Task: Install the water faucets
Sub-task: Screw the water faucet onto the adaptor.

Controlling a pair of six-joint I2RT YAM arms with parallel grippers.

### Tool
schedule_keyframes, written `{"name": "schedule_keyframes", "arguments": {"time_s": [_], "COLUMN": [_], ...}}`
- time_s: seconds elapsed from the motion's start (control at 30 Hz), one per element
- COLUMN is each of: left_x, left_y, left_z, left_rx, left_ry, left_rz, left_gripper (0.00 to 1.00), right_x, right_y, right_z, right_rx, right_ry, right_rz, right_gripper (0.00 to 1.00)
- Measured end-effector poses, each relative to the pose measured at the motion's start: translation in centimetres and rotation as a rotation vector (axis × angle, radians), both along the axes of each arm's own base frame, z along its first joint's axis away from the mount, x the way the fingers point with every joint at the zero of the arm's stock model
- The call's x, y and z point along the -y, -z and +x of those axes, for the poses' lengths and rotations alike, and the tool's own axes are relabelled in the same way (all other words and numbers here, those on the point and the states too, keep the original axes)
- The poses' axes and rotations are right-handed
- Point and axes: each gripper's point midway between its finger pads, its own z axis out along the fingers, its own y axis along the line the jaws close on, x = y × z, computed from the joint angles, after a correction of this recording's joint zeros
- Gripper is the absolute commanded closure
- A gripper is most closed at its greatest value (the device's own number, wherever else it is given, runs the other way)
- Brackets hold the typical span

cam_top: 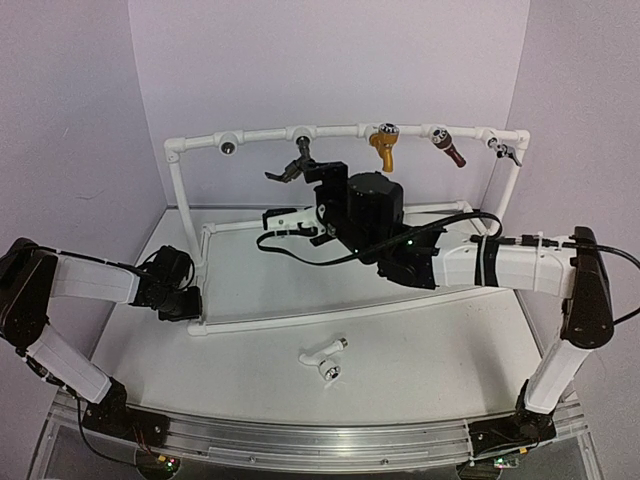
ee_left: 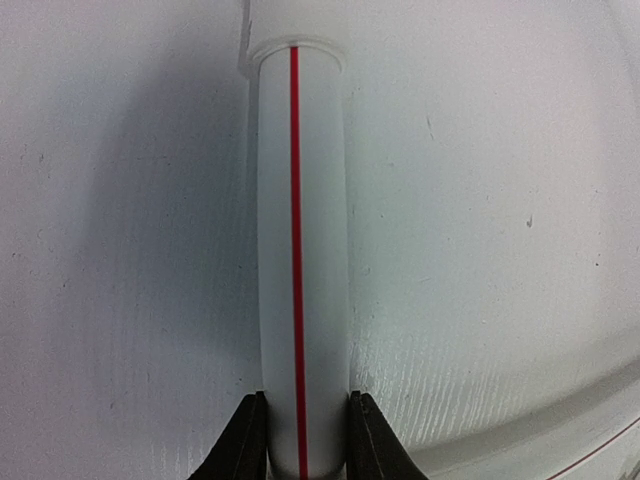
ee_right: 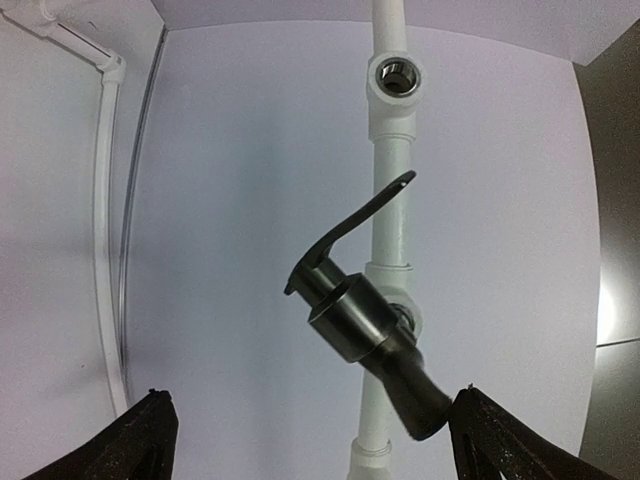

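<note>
The black water faucet [cam_top: 293, 165] with its thin lever hangs on the top pipe of the white pipe frame [cam_top: 260, 134]. In the right wrist view this faucet [ee_right: 365, 325] sits in a pipe fitting, tilted, between the fingers of my right gripper [ee_right: 315, 450]. The jaws stand wide open, and the spout end lies close to the right finger [ee_right: 500, 445]. From above, the right gripper [cam_top: 303, 195] reaches up under the faucet. The white water faucet [cam_top: 325, 358] lies loose on the table, near the front. My left gripper [ee_left: 305, 445] is shut on the frame's base pipe [ee_left: 300, 250], at the near left corner [cam_top: 190, 305].
A gold tap [cam_top: 384, 148], a brown tap [cam_top: 449, 148] and a small grey one [cam_top: 508, 150] hang further right on the top pipe. An empty fitting [cam_top: 229, 147] sits at its left, also seen above the black faucet as an open socket [ee_right: 393, 77].
</note>
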Motion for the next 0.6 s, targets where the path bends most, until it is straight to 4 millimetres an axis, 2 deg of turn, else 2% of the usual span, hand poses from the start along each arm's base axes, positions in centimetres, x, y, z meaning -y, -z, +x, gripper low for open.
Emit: {"name": "schedule_keyframes", "arguments": {"time_s": [0.13,0.27,0.6], "left_x": [0.0,0.0,0.0], "left_y": [0.0,0.0,0.0], "left_z": [0.0,0.0,0.0], "left_rx": [0.000,0.001,0.001], "left_ry": [0.000,0.000,0.000], "left_rz": [0.000,0.000,0.000], "left_gripper": [1.00,1.00,1.00], "right_x": [-1.1,-1.8,-2.2], "right_y": [-1.9,-2.7,-1.0], "right_z": [0.9,2.0,5.7], "right_rx": [0.061,0.088,0.079], "right_ry": [0.001,0.009,0.067], "right_rz": [-0.007,-0.004,-0.012], "right_gripper": [0.06,0.09,0.23]}}
